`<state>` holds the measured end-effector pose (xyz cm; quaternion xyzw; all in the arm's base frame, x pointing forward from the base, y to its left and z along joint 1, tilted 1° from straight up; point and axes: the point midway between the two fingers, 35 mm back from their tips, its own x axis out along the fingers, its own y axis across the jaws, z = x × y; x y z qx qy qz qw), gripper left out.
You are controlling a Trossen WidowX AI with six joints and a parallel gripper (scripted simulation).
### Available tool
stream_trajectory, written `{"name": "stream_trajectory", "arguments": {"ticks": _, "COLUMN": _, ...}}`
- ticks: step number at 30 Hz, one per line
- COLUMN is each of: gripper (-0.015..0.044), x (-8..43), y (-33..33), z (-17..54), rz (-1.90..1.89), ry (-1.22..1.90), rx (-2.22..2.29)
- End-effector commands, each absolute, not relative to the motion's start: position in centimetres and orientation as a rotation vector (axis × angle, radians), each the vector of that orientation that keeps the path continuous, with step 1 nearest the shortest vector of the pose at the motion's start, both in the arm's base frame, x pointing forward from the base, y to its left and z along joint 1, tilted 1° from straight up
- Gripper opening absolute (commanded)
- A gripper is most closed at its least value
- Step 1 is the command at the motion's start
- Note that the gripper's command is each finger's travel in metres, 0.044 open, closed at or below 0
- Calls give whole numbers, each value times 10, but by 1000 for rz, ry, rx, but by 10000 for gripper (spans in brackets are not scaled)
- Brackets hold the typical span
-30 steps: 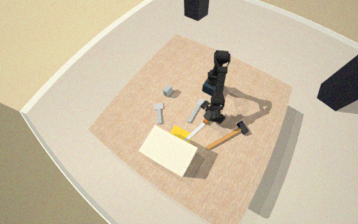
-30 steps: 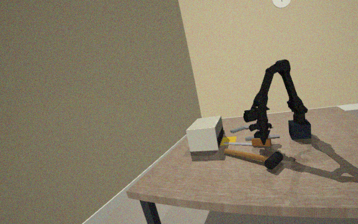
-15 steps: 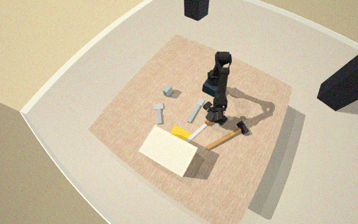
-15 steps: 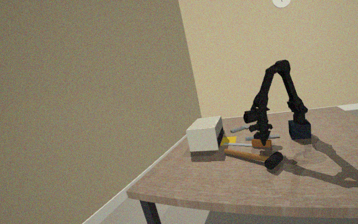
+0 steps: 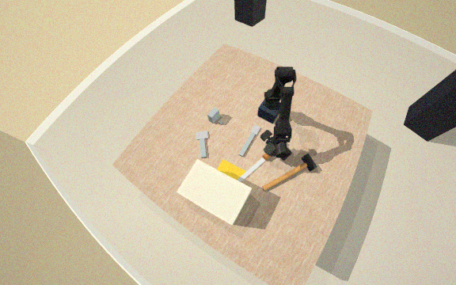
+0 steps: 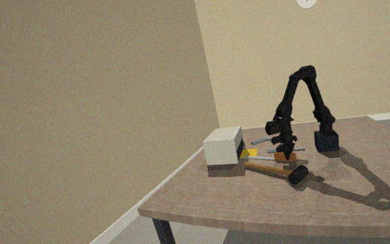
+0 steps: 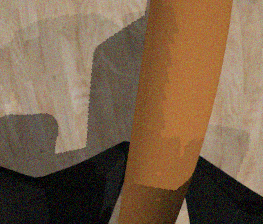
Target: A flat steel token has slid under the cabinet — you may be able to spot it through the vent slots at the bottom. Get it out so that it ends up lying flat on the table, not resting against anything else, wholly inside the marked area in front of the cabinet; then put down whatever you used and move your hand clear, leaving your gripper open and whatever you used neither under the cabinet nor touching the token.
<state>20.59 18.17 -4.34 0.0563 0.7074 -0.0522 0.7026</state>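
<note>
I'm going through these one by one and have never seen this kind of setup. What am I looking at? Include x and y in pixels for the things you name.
The machine is a single black robot arm standing on a dark base (image 5: pixel 267 112) (image 6: pixel 326 141). One picture looks down from above, one looks across from the side, and one comes from the arm's wrist, looking past its jaws.

On the wooden table (image 5: pixel 315 107) (image 6: pixel 215 200) are a white cabinet (image 5: pixel 214 191) (image 6: pixel 221 152), a yellow patch (image 5: pixel 229 169) (image 6: pixel 249 153) in front of it, a black-headed hammer (image 5: pixel 285 176) (image 6: pixel 266 169), and three grey pieces, two long and one blocky.

The jaws are closed on the orange handle of a tool with a pale, flat shaft (image 5: pixel 252 169) (image 6: pixel 261 158), which points towards the cabinet.
</note>
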Motion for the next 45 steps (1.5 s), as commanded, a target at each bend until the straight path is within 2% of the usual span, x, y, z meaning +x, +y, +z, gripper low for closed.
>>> {"name": "stream_trajectory", "arguments": {"ticks": 1, "gripper": 184, "x": 206, "y": 182, "z": -43, "rz": -116, "ry": 1574, "rx": 125}}
{"name": "stream_trajectory", "arguments": {"ticks": 2, "gripper": 200, "x": 206, "y": 182, "z": -43, "rz": -116, "ry": 1574, "rx": 125}}
{"name": "stream_trajectory", "arguments": {"ticks": 5, "gripper": 200, "x": 206, "y": 182, "z": -43, "rz": -116, "ry": 1574, "rx": 126}}
{"name": "stream_trajectory", "arguments": {"ticks": 8, "gripper": 270, "x": 206, "y": 182, "z": -43, "rz": -112, "ry": 1573, "rx": 130}}
{"name": "stream_trajectory", "arguments": {"ticks": 27, "gripper": 270, "x": 201, "y": 182, "z": -49, "rz": -112, "ry": 1573, "rx": 131}}
{"name": "stream_trajectory", "arguments": {"ticks": 31, "gripper": 165, "x": 206, "y": 184, "z": -46, "rz": -106, "ry": 1564, "rx": 132}}
{"name": "stream_trajectory", "arguments": {"ticks": 40, "gripper": 105, "x": 206, "y": 184, "z": -46, "rz": -106, "ry": 1564, "rx": 132}}
{"name": "stream_trajectory", "arguments": {"ticks": 44, "gripper": 0, "x": 206, "y": 184, "z": -46, "rz": -106, "ry": 1564, "rx": 132}}
{"name": "stream_trajectory", "arguments": {"ticks": 45, "gripper": 0, "x": 206, "y": 184, "z": -46, "rz": -106, "ry": 1564, "rx": 132}}
